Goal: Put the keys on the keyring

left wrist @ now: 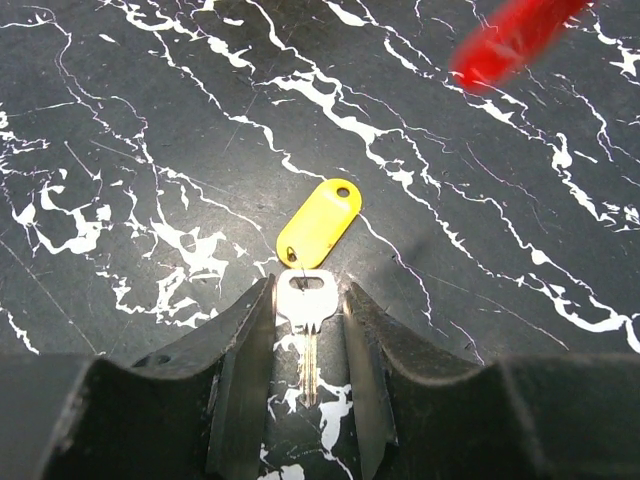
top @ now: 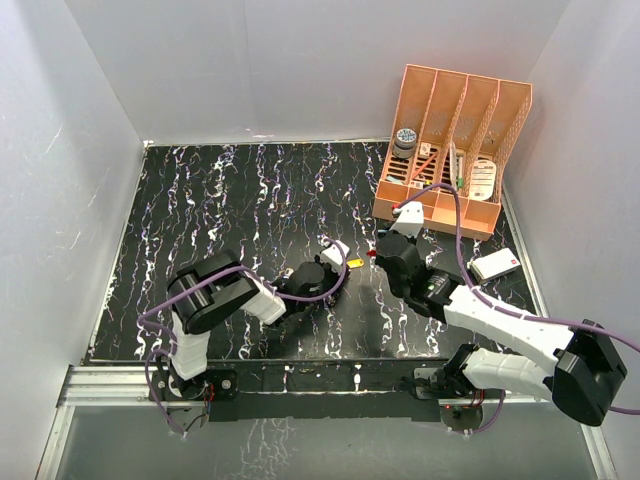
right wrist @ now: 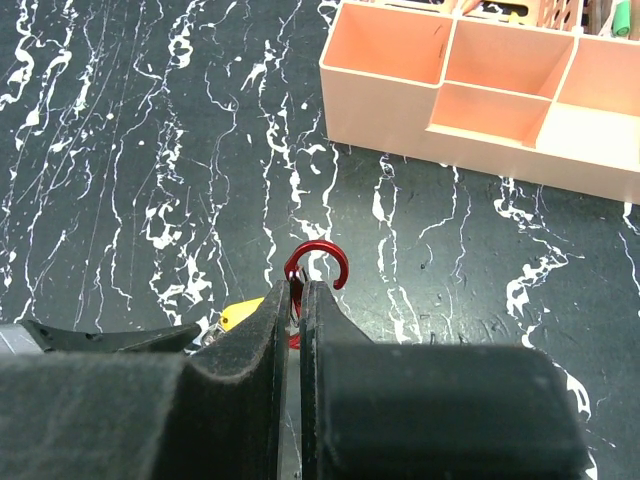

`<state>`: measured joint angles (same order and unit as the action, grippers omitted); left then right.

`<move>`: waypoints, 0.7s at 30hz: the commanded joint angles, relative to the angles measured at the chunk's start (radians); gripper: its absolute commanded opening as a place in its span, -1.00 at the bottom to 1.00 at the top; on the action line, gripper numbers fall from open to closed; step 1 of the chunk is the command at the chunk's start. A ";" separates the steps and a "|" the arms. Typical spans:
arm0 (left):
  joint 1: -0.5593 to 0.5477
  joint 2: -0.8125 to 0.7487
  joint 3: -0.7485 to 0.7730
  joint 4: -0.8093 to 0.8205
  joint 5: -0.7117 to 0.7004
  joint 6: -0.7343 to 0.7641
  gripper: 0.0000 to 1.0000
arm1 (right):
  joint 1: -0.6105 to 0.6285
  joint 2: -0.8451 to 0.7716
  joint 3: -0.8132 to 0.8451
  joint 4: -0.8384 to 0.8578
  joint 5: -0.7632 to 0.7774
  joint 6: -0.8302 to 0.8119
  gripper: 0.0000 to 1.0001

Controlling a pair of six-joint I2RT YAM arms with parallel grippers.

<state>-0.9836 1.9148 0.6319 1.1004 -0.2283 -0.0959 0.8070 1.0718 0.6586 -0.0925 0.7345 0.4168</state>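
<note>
Threading is the step in hand, judging by how the two grippers face each other near the middle of the worktop (top: 200, 200). The left gripper (left wrist: 307, 288) holds its fingers narrow on the head of a silver key (left wrist: 308, 350), one pad against each side, with the blade pointing back between them. The key's yellow tag (left wrist: 320, 222) sticks out ahead, low over the marbled surface; I cannot tell whether it touches. The right gripper (right wrist: 298, 292) is pinched tight on the keyring (right wrist: 316, 262), a red wire loop with a gap on one side, standing up out of the fingertips. Toward the far right corner stands a peach desk organiser (right wrist: 480, 100). From above, tag and ring lie just beside each other but apart. Next, the ring's free end must meet a hole in the key's head or in the tag. That calls for fine alignment of both wrists, then a slide along the wire. A blurred red shape at the top of the left wrist view is probably that ring.
</note>
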 commanded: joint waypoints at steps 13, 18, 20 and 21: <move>0.022 0.058 0.053 0.079 -0.017 0.044 -0.49 | -0.020 -0.040 0.038 0.014 0.016 -0.012 -1.00; 0.035 0.062 0.051 0.087 -0.007 0.045 -0.61 | -0.021 -0.033 0.035 0.013 0.012 -0.012 -1.00; 0.038 0.064 0.050 0.090 -0.003 0.045 -0.70 | -0.022 -0.033 0.035 0.013 0.010 -0.012 -1.00; 0.041 0.064 0.051 0.091 0.001 0.045 -0.75 | -0.022 -0.032 0.035 0.013 0.009 -0.012 -1.00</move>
<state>-0.9558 1.9739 0.6624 1.1378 -0.2348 -0.0589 0.7898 1.0534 0.6586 -0.1062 0.7334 0.4156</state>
